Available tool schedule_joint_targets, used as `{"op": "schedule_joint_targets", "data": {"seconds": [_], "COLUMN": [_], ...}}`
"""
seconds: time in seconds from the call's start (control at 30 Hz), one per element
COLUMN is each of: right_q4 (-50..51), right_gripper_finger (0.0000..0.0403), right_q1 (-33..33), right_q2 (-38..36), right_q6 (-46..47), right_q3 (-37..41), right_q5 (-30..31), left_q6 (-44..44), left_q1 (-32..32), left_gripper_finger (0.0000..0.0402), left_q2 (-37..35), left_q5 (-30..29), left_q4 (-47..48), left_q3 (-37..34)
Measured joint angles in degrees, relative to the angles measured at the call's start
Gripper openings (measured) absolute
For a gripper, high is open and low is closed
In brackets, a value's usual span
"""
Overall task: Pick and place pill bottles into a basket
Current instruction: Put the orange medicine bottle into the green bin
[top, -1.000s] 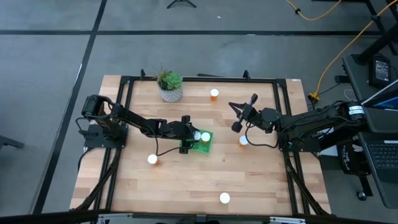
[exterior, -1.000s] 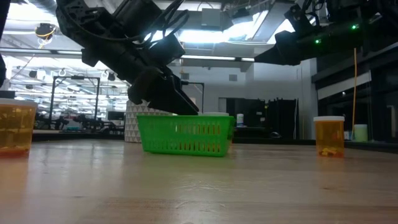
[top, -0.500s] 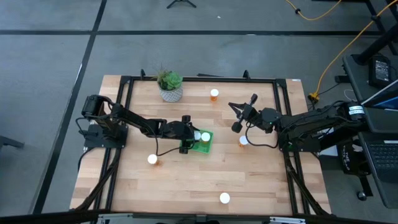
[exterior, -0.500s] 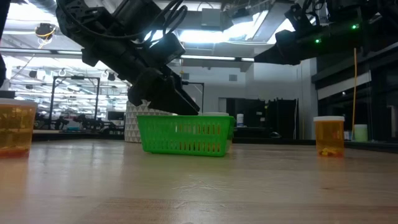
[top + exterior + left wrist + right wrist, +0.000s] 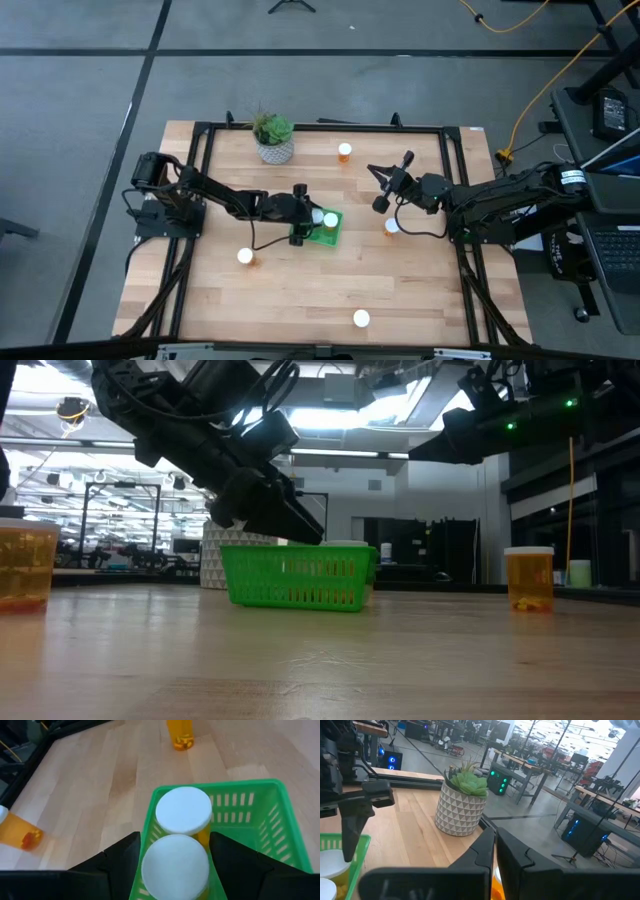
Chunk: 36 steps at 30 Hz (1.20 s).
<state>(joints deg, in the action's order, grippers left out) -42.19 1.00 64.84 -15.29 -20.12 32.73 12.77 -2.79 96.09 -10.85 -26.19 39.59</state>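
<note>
The green basket (image 5: 326, 229) (image 5: 298, 578) stands mid-table with two white-capped pill bottles upright in it, one nearer my left wrist (image 5: 175, 867) and one behind it (image 5: 183, 811). My left gripper (image 5: 306, 224) (image 5: 175, 855) slants down over the basket's left side, open, with a finger on either side of the nearer bottle's cap. My right gripper (image 5: 388, 182) (image 5: 495, 851) hovers shut and holding nothing, to the basket's right. Several more pill bottles stand on the table: far (image 5: 345, 151), right (image 5: 392, 227), left (image 5: 245, 257) and near (image 5: 361, 319). My left gripper's fingers (image 5: 125, 857) flank the white cap (image 5: 150, 870) of the nearer bottle in the basket, coming slanting down from the table's left. I cannot tell whether they touch it. The bottle stands upright in the basket.
A potted plant in a white patterned pot (image 5: 273, 140) (image 5: 460, 810) stands at the far edge, left of centre. A black frame (image 5: 320, 126) runs round the tabletop. Bare wood lies in front of the basket.
</note>
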Motion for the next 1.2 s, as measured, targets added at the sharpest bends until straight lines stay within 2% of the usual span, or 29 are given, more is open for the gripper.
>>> {"op": "schedule_joint_targets", "data": {"seconds": [0.3, 0.43, 0.57, 0.73, 0.9, 1.2], "right_q4": [0.02, 0.04, 0.19, 0.22, 1.26, 3.25], "right_gripper_finger": [0.0023, 0.0023, 0.0023, 0.0023, 0.0023, 0.0023], "right_q1": [0.02, 0.0, -0.09, -0.13, -0.13, -0.18], "right_q2": [0.0, 0.0, 0.0, 0.0, 0.0, 0.0], "right_q6": [0.02, 0.02, 0.0, 0.0, 1.45, 5.19], "right_q3": [0.0, 0.0, 0.0, 0.0, 0.0, 0.0], "right_q5": [0.02, 0.01, 0.0, -2.57, -2.93, -2.95], "left_q6": [3.46, 7.88, 8.58, 3.51, -4.64, -19.09], "left_q1": [-1.8, -4.4, -7.42, -10.8, -14.55, -20.33], "left_gripper_finger": [0.0235, 0.0235, 0.0235, 0.0235, 0.0235, 0.0235], "left_q2": [-1.69, -7.53, -15.56, -24.65, -32.59, -45.39], "left_q5": [-0.52, -6.13, -11.73, -15.18, -15.19, -14.35], "left_q4": [-3.7, 0.61, 8.84, 21.74, 36.96, 54.65], "left_q3": [0.0, 0.0, 0.0, 0.0, 0.0, 0.0]}}
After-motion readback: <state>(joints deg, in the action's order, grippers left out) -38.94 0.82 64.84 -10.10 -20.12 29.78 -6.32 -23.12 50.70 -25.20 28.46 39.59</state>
